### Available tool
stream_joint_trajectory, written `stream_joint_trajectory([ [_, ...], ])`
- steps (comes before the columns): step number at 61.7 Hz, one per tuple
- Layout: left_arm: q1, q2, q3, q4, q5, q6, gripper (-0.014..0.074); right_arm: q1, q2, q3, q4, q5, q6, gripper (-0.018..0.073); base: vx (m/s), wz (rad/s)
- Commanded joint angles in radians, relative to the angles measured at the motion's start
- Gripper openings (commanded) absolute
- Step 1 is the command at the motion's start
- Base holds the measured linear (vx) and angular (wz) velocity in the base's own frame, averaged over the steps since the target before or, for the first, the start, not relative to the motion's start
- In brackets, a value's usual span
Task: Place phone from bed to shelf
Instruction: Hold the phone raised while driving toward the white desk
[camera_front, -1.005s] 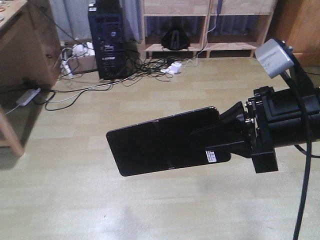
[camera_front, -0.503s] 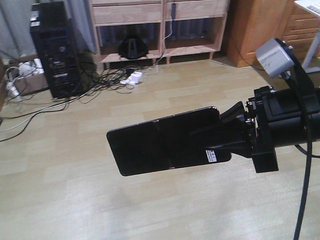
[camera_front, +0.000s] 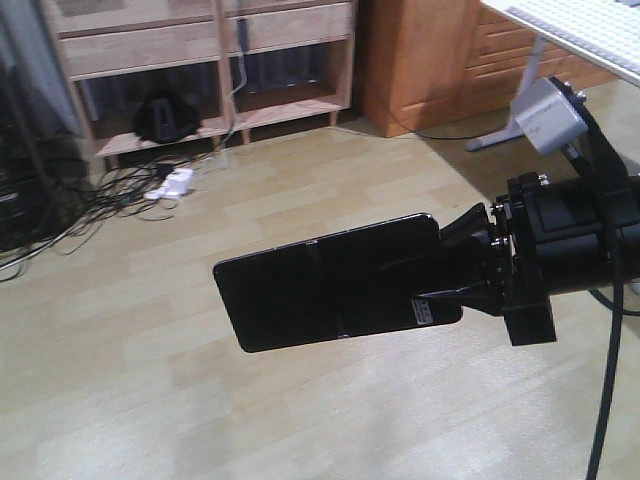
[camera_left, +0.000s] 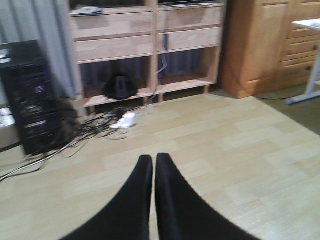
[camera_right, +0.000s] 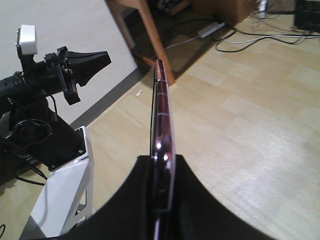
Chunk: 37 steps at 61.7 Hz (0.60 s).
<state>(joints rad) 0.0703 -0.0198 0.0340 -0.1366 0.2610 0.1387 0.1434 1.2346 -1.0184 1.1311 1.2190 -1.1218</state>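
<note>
Pinched by one end in the right jaws, the phone (camera_front: 325, 290) hangs above the floor (camera_front: 300, 420), shelf (camera_front: 200, 45) far left; a jolt could shake it loose, while the left jaws sit pressed together.

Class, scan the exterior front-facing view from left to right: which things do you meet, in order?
Tangled cables → white power strip → phone → right hand gripping it → grey box on the arm.
</note>
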Motion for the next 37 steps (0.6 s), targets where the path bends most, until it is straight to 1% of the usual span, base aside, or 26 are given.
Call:
stream_joint_trajectory([
  [1, -0.005, -0.005, 0.003, -0.009, -0.072, -0.004, 0.0001, 0.000, -0.028, -0.027, 0.087, 0.062, -0.003, -0.0001, 0.22, -0.43],
  [15, -0.005, -0.005, 0.003, -0.009, -0.072, -0.004, 0.0001, 0.000, -0.028, -0.027, 0.087, 0.062, -0.003, -0.0001, 0.19, -0.50],
  [37, -0.005, -0.005, 0.003, -0.009, -0.072, -0.004, 0.0001, 0.000, -0.028, -0.027, 0.087, 0.062, -0.003, -0.0001, 0.15, -0.58],
])
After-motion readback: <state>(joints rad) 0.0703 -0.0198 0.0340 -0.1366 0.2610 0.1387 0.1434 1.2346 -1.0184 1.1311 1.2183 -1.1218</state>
